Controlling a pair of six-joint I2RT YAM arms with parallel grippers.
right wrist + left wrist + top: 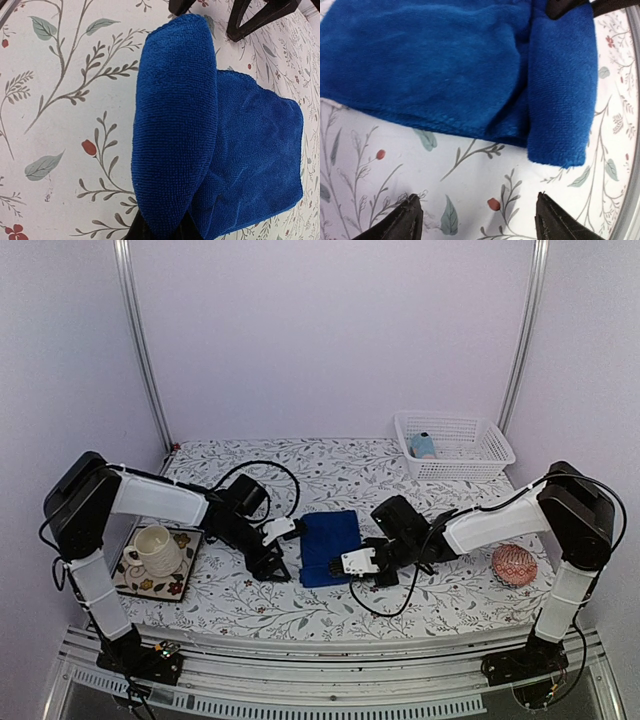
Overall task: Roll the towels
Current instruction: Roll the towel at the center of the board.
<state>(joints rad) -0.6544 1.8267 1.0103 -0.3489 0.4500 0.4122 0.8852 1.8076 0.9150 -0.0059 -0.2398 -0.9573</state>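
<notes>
Right hand (355,563) clenched on royal-blue towel (330,540) fold at its 5 o'clock corner; left hand (477,202) released at 9 o'clock; one-sided grip could skew or unfurl the roll.

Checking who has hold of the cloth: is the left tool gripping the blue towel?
No. The left tool is open, with bare table between it and the blue towel.

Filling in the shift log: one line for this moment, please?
royal-blue towel: part-rolled | left claw: open, off towel | right claw: shut on its rolled end | light-blue towel: in basket
</notes>
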